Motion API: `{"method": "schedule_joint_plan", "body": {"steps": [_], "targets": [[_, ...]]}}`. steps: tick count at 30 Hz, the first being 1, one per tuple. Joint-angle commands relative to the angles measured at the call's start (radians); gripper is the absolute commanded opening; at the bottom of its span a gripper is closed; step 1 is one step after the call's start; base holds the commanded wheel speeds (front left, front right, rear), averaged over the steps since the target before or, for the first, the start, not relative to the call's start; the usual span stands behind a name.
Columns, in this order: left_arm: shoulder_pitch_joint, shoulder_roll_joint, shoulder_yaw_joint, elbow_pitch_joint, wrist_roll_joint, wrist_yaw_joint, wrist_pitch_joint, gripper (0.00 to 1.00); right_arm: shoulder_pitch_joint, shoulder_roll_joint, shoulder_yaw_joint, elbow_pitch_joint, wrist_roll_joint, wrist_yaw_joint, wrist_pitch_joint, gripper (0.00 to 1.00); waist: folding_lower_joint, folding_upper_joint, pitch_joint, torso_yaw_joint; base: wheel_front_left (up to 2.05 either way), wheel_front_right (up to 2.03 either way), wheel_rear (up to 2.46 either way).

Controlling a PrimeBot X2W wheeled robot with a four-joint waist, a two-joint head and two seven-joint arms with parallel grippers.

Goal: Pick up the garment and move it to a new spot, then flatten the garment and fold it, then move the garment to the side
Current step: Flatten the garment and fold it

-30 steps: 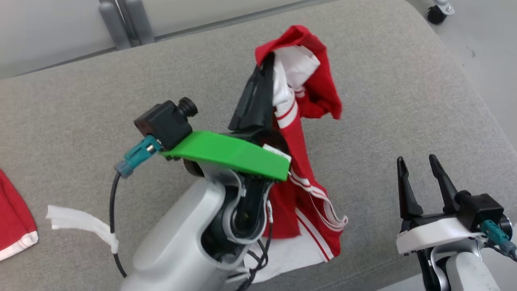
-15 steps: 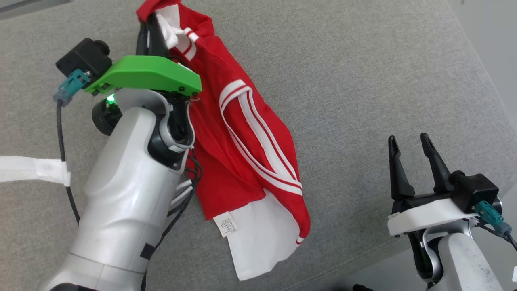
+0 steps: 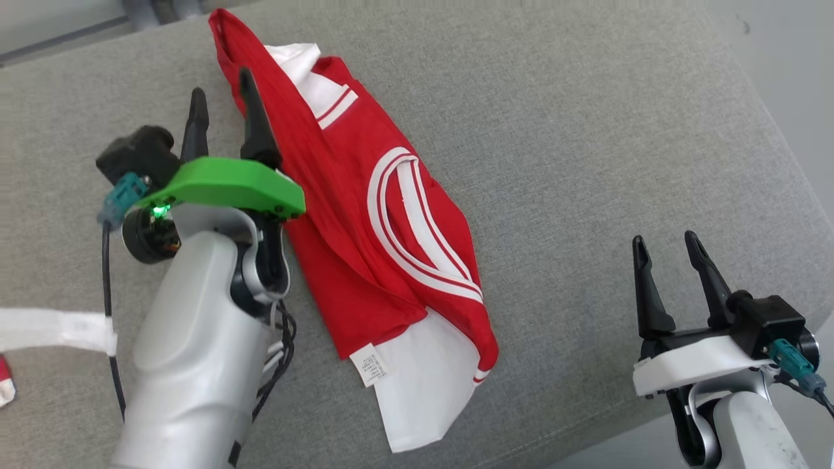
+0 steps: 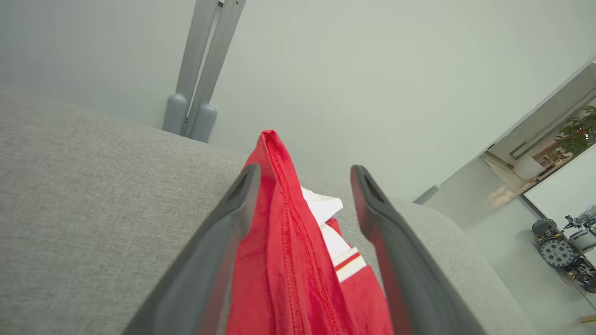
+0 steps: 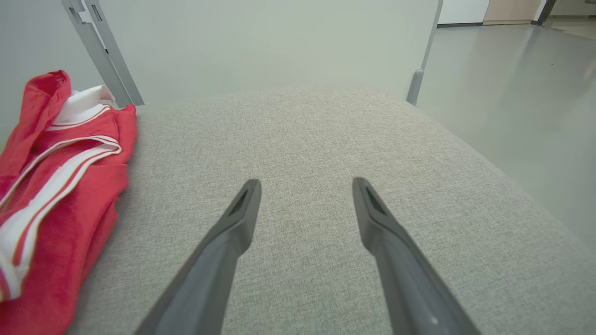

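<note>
So the garment [image 3: 365, 215], red with white stripes and a white panel, lies bunched in a long diagonal heap on the grey padded surface [image 3: 586, 130], top end toward the far left and white hem close to the near edge. The left pincer [image 3: 221, 83] sits at that top end with its fingers spread wide and gripping nothing, though the left wrist view shows a red fold lying loosely between them. The right pincer [image 3: 665, 238] is released too and hovers over bare fabric, well apart from the garment. Looks like the relocating part is done and flattening is up next. To do it well, the left arm probably wants to lift straight out so that fold doesn't snag. Then each pincer should take an outer corner and pull apart rather than poke the middle. Room-wise, the robot's right has loads of open surface, so spreading that way seems safest. The hem is near the front edge and could slide off, and a white strip [image 3: 52, 329] clutters the left.
</note>
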Motion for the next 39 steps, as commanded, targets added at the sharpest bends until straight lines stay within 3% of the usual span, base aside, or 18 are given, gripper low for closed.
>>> {"method": "schedule_joint_plan", "body": {"steps": [1, 9, 18, 28, 32, 39], "targets": [[0.053, 0.005, 0.013, -0.042, 0.040, -0.015, 0.000, 1.00, 0.022, -0.001, -0.008, -0.006, -0.010, 0.000, -0.003, 1.00, 0.0000, 0.0000, -0.075, 0.040, 0.00, 0.00, 0.00], [0.417, 0.004, 0.003, -0.263, 0.280, -0.050, 0.000, 1.00, 0.115, -0.031, -0.046, -0.040, -0.041, 0.000, -0.003, 1.00, 0.0000, 0.0000, -0.224, 0.086, 0.00, 0.00, 0.00], [0.739, 0.019, 0.021, -0.435, 0.595, -0.037, 0.000, 1.00, 0.210, -0.066, -0.115, -0.078, -0.063, 0.000, -0.003, 1.00, 0.0000, 0.0000, -0.297, 0.152, 0.00, 0.00, 0.00], [0.892, 0.033, 0.085, -0.448, 0.691, -0.030, 0.000, 1.00, 0.254, -0.068, -0.131, -0.075, -0.079, 0.000, -0.003, 1.00, 0.0000, 0.0000, -0.313, 0.206, 0.00, 0.00, 0.00], [0.885, 0.031, 0.074, -0.455, 0.708, -0.063, 0.000, 1.00, 0.241, -0.066, -0.125, -0.072, -0.078, 0.000, -0.003, 1.00, 0.0000, 0.0000, -0.310, 0.211, 0.00, 0.00, 0.00], [0.711, 0.014, -0.127, -0.331, 0.757, -0.216, 0.000, 1.00, 0.194, -0.068, -0.091, -0.074, -0.068, 0.000, -0.003, 1.00, 0.0000, 0.0000, -0.271, 0.175, 0.00, 0.00, 0.00]]}}
